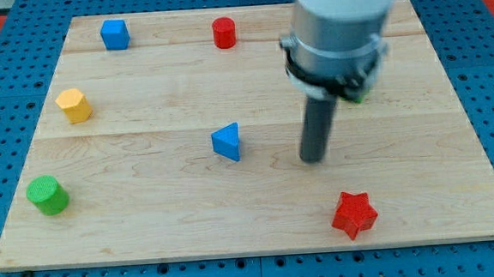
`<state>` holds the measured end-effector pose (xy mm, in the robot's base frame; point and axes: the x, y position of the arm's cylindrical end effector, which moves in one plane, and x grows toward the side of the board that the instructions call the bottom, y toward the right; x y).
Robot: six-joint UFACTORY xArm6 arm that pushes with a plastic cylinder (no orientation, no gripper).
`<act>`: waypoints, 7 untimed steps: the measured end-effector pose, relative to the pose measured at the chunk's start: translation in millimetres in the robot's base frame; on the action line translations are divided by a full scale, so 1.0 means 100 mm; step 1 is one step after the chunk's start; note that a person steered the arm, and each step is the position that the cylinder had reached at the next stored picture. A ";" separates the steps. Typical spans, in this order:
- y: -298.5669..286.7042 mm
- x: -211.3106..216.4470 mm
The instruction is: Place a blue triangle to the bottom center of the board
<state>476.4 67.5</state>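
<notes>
The rod's tip [314, 159] rests on the bench [149, 222], right of the blue triangle [227, 143], apart. It carries no pincer and holds nothing.

The arm's grey body [343, 21] was cut off by the view's top edge, so its upper part could not be seen. Just behind its lower collar, at the right, a small green thing [359, 96] showed only as a sliver, its shape impossible to tell. The board's far edge [256, 7] was partly hidden behind the arm.
</notes>
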 end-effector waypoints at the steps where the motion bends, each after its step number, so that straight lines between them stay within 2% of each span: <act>1: -0.60 -0.49; 2: -1.44 -0.13; 3: -1.48 0.21; 4: -1.84 -0.31; 5: -1.55 -0.76; 7: -1.04 -0.48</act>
<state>428.1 -36.8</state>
